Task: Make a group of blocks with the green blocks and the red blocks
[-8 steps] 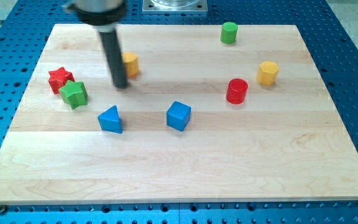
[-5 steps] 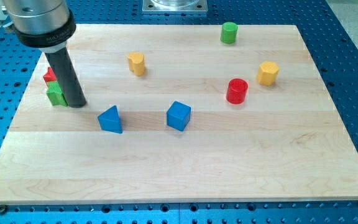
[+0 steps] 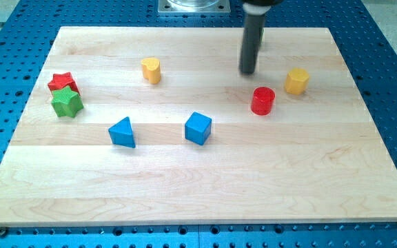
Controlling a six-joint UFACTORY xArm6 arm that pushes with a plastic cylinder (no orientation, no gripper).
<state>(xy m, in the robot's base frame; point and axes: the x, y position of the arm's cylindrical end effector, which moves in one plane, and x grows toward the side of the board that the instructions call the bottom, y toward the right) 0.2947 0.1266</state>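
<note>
A red star [image 3: 63, 83] and a green star [image 3: 67, 102] touch each other at the view's left edge of the wooden board [image 3: 205, 186]. A red cylinder [image 3: 262, 100] stands at centre right. My tip [image 3: 248, 71] is at the view's upper right, just above and left of the red cylinder, not touching it. The rod stands where the green cylinder was, and I can see only a thin edge of that block now.
A yellow block [image 3: 151, 70] lies at upper left centre and another yellow block [image 3: 296, 80] to the right of the red cylinder. A blue triangle [image 3: 122, 132] and a blue cube [image 3: 198, 128] sit in the middle.
My tip pushed the green star a little left against the red star, then swung across to the view's upper right. The green cylinder is now mostly covered by the rod.
</note>
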